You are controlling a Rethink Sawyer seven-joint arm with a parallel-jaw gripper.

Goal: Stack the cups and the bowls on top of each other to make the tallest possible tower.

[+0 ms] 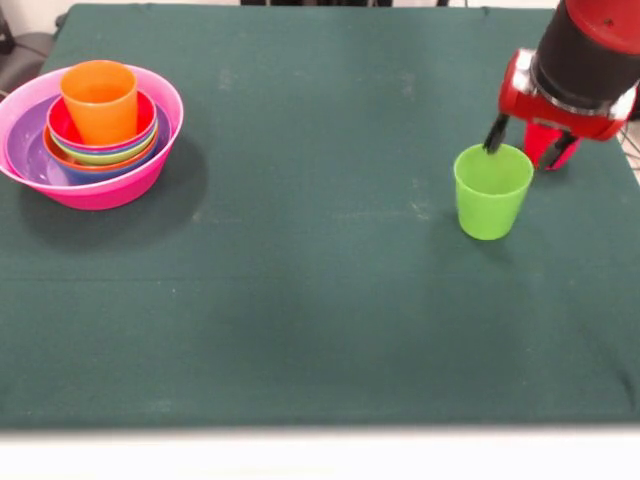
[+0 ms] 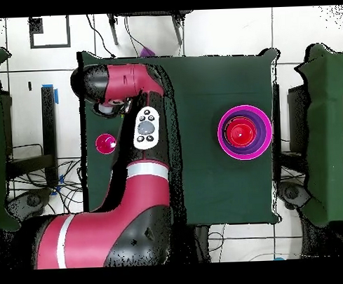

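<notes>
The tower (image 1: 92, 135) stands at the left: a huge pink bowl (image 1: 150, 170) holds a purple bowl (image 1: 25, 150) and several smaller nested bowls, with the orange cup (image 1: 99, 100) upright on top. It also shows in the overhead view (image 2: 244, 132). The lime green cup (image 1: 493, 190) stands upright alone at the right. My gripper (image 1: 526, 145) is open just behind and above its far rim, with one fingertip (image 1: 495, 138) at the rim. The red-pink cup (image 1: 540, 143) stands right behind the gripper, partly hidden; the overhead view shows it (image 2: 105, 143) beside the arm. There the arm hides the green cup.
The dark green table (image 1: 320, 300) stretches between the tower and the green cup. The arm's red wrist (image 1: 585, 70) hangs over the right far corner. In the overhead view the arm (image 2: 142, 134) covers the table's left part.
</notes>
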